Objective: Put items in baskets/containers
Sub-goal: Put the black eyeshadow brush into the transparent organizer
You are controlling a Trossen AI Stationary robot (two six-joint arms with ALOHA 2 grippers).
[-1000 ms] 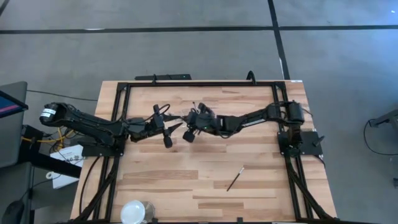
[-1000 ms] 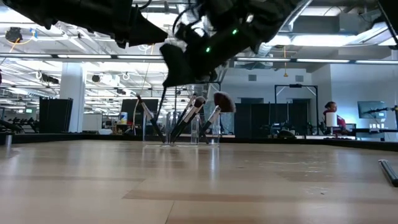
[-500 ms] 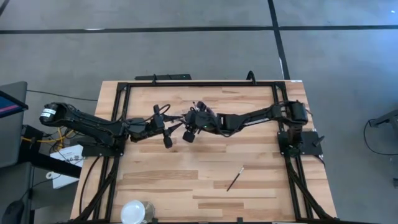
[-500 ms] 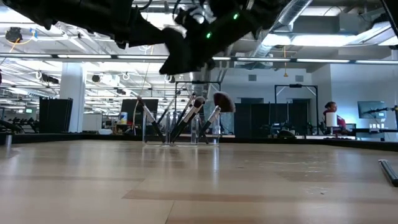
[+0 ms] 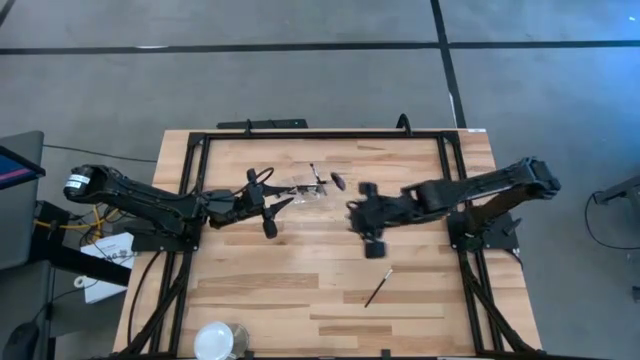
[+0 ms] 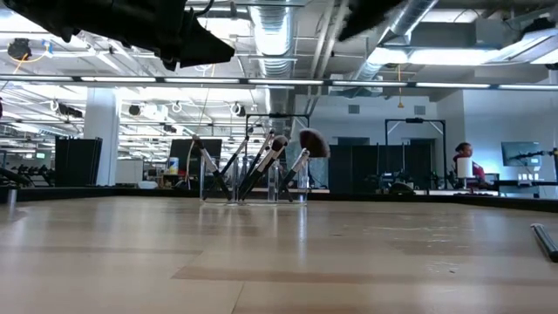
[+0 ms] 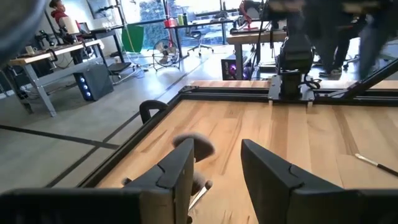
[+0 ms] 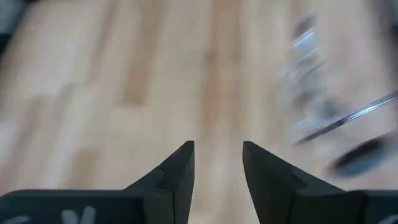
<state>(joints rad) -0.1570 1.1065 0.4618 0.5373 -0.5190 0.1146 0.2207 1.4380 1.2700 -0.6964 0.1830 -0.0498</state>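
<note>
A clear container [image 5: 305,188] stands on the far middle of the table. Several slim makeup brushes [image 6: 266,157] lean in it, bristles up, one with a fan head [image 6: 312,142]. One more brush [image 5: 378,287] lies flat on the wood toward the near right. My left gripper [image 5: 287,203] hovers open just left of the container, with bare wood showing between its fingers [image 7: 217,171]. My right gripper [image 5: 355,216] hangs open above the table right of the container, with nothing between its fingers [image 8: 217,158].
A round white and clear object [image 5: 215,340] sits at the near left edge. A black frame [image 5: 320,133] borders the far and side edges. Open wood stretches across the near half, and the loose brush [image 6: 546,242] also shows in the low view.
My right gripper has risen from over the container and swung toward the table's right and near side. The thin brush that stood under it now leans in the container with the others.
</note>
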